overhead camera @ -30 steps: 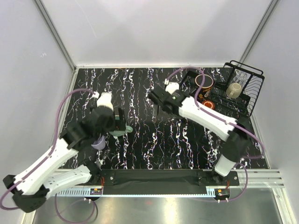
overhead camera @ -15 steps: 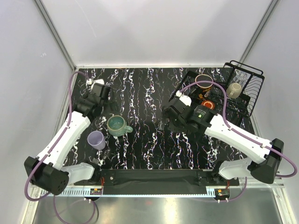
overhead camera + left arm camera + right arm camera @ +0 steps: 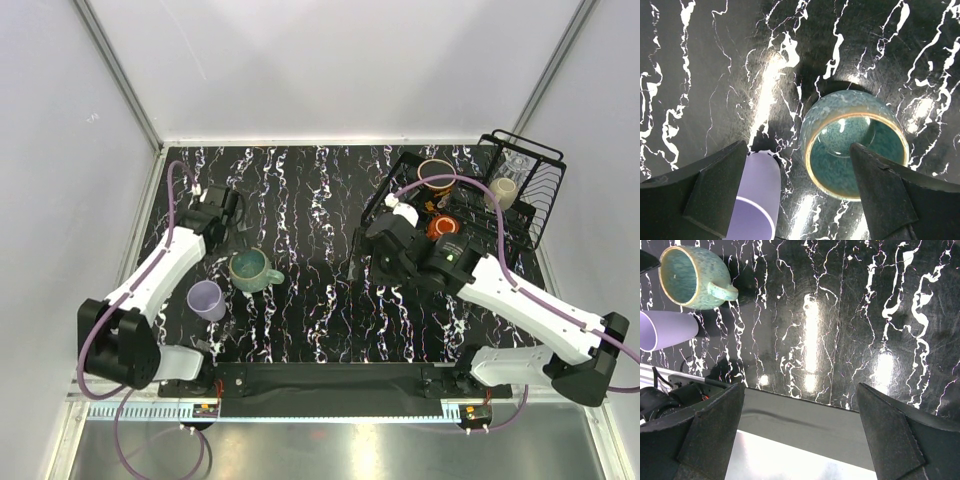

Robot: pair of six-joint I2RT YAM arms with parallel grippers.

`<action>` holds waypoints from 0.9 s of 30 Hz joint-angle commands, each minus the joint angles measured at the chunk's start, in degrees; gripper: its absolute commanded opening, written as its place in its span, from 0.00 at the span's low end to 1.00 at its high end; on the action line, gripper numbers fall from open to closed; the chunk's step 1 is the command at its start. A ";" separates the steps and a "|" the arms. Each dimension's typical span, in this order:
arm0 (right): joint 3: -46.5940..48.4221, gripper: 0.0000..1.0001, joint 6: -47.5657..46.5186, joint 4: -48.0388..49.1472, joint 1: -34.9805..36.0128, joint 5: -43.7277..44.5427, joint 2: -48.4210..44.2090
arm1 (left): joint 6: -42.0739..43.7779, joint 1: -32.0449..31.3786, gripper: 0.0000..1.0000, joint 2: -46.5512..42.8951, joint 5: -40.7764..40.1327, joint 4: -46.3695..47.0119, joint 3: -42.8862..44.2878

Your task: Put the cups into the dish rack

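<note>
The teal-green mug (image 3: 248, 268) stands upright on the black marbled table, with the lavender tumbler (image 3: 206, 299) just near-left of it. My left gripper (image 3: 230, 218) is open and empty, above and beyond the mug. In the left wrist view the mug (image 3: 855, 145) and the tumbler (image 3: 752, 200) lie between its spread fingers (image 3: 720, 190). My right gripper (image 3: 358, 252) is open and empty over the table's middle right. The black wire dish rack (image 3: 535, 215) holds the dark red-inside mug (image 3: 437, 175), the orange mug (image 3: 443, 226), the beige mug (image 3: 502, 192) and the clear glass (image 3: 517, 162).
White enclosure walls stand close on the left, back and right. The right wrist view shows the teal mug (image 3: 692, 277), the tumbler (image 3: 665, 330) and the table's near edge with a grey rail (image 3: 805, 415) below my fingers.
My left gripper has come down lower beyond the teal mug, empty. My right gripper has moved up a little and toward the table's near edge.
</note>
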 commanded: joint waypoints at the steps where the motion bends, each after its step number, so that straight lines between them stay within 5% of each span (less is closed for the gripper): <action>1: -0.33 1.00 -0.82 1.87 0.54 0.02 -1.01 | -0.20 0.19 0.89 1.92 -0.15 3.73 -0.20; 14: -0.42 1.00 -0.64 1.52 0.54 0.46 -2.68 | -1.79 0.19 0.65 7.81 2.83 7.86 -3.71; 27: 0.72 1.00 0.23 0.56 0.54 -0.07 -5.40 | 0.41 0.19 0.00 8.88 8.19 8.66 -0.12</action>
